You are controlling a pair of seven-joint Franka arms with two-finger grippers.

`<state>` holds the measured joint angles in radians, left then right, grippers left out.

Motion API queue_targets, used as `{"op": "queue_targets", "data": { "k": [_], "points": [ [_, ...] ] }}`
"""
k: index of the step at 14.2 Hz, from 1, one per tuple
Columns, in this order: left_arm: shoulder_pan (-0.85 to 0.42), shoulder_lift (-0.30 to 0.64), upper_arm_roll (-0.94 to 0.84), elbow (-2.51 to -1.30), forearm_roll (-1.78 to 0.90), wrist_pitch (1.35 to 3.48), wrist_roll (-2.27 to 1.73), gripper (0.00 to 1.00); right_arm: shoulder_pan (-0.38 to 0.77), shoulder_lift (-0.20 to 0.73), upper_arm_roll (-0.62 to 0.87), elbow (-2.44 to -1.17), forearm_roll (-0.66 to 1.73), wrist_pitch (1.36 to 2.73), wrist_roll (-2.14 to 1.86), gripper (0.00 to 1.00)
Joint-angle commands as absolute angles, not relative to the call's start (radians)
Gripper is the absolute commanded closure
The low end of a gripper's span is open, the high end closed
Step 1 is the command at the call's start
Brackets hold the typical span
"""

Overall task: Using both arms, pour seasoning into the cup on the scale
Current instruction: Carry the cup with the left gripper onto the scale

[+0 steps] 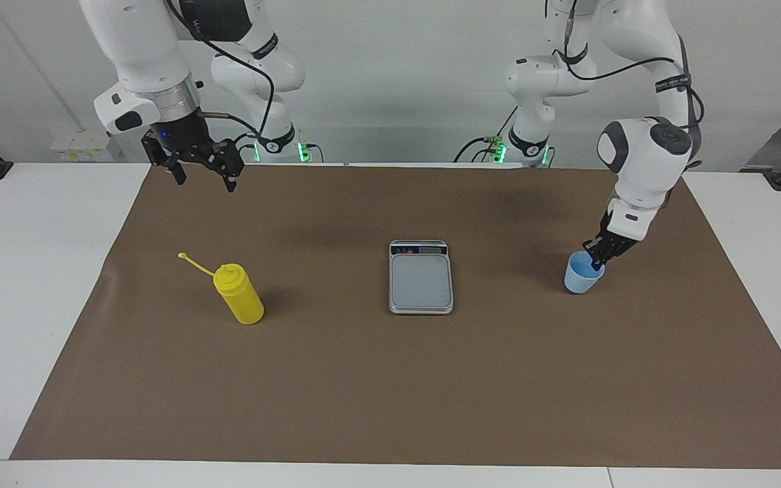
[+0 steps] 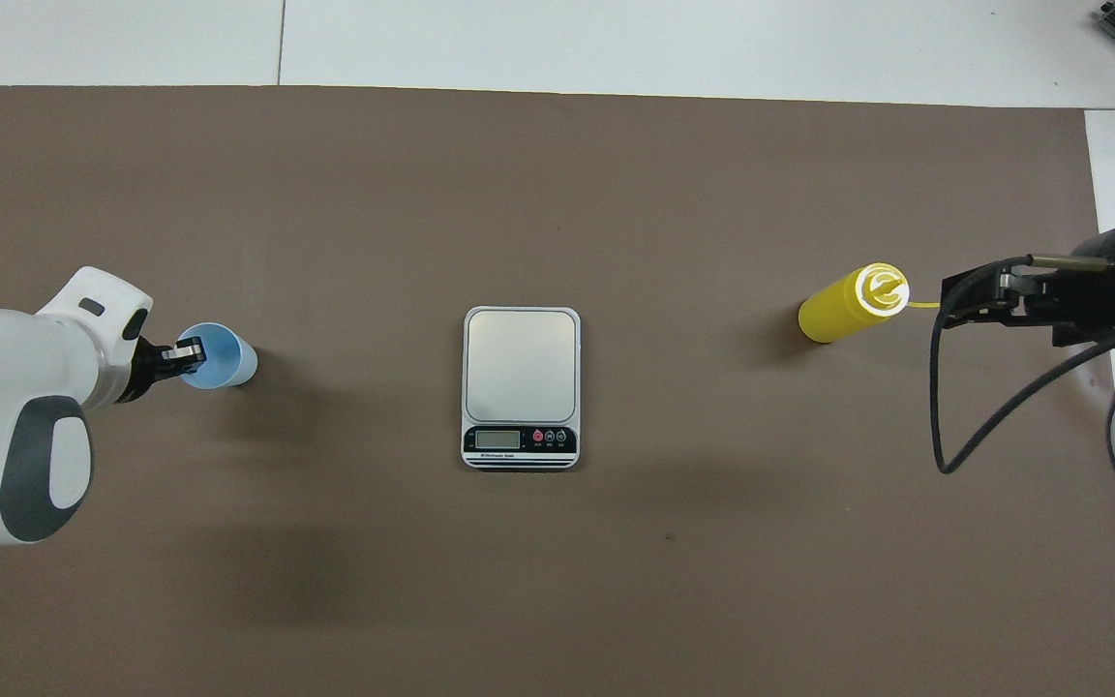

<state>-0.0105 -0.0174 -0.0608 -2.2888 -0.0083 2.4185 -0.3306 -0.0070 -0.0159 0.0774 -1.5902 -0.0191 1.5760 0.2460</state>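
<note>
Brown paper (image 1: pixel 390 393) carries the unreadably labelled scale (image 1: pixel 421 277); left gripper (image 1: pixel 596 256) pinches the cup's (image 1: pixel 580 276) rim; right gripper (image 1: pixel 204 173) hangs spread, bottle (image 1: pixel 238 293) ungrasped.

Robot lab: two arms (image 1: pixel 641 156) over a papered table (image 1: pixel 24 271).
</note>
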Motion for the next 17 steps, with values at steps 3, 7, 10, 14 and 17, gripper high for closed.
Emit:
{"op": "queue_targets", "data": {
  "k": [3,7,10,14,17],
  "points": [
    [-0.023,0.038,-0.199,-2.162,-0.054,2.352,-0.644,0.96,-0.020,-0.017,0.083,-1.588,-0.008,1.577,0.252,0.00],
    [-0.023,0.054,-0.320,-2.115,-0.058,2.350,-0.872,0.95,-0.020,-0.017,0.083,-1.588,-0.008,1.577,0.252,0.00],
    [-0.023,0.058,-0.386,-2.077,-0.058,2.312,-0.966,0.95,-0.020,-0.017,0.083,-1.588,-0.008,1.577,0.252,0.00],
    [-0.034,0.078,-0.449,-2.026,-0.048,2.276,-1.080,0.95,-0.020,-0.017,0.083,-1.588,-0.008,1.577,0.252,0.00],
    [-0.051,0.104,-0.472,-1.965,-0.043,2.248,-1.156,0.95,-0.020,-0.017,0.083,-1.588,-0.008,1.577,0.252,0.00]
  ]
}}
